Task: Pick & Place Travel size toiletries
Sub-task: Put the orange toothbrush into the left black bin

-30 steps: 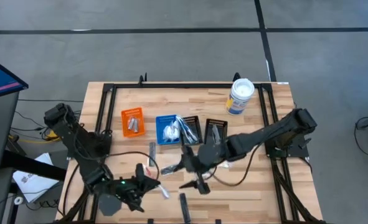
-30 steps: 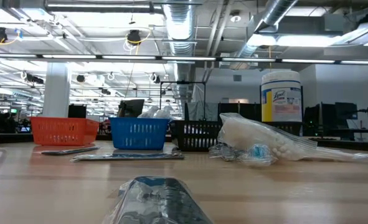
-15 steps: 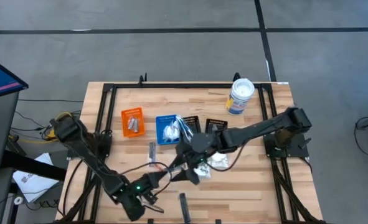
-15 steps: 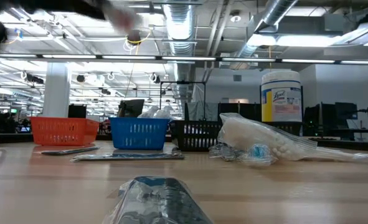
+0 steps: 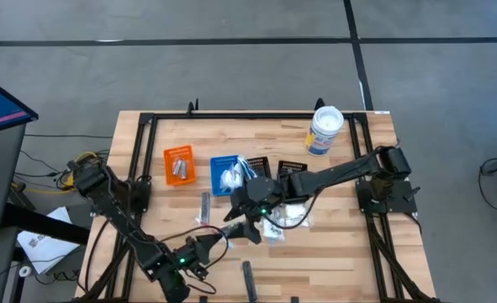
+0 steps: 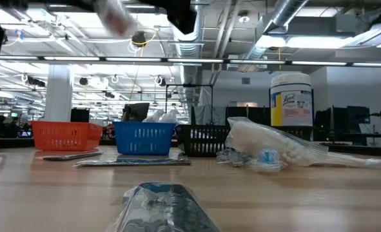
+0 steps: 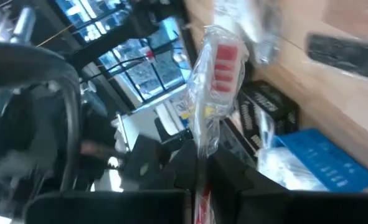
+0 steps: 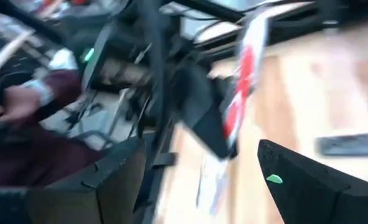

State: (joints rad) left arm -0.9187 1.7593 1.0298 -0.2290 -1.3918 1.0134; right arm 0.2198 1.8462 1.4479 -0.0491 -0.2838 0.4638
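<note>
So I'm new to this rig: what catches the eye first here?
The left pincer near the table's front edge, shut on a clear-wrapped stick with red and holding it up. The right pincer reaches toward it at mid-table. Behind them stand the orange bin, blue bin and black bins.

Right wrist view: motion blur throughout; red-and-clear stick (image 8: 245, 74) smeared, its wrapper text unreadable; a person's sleeve (image 8: 28, 99) behind the left arm blurred. Low view: both arms only dark blurs along the top edge above the blue bin (image 6: 145, 137); foreground packet (image 6: 167, 206) cut by the bottom edge. High view: contents of the black bins (image 5: 275, 172) partly hidden under the right arm.
</note>
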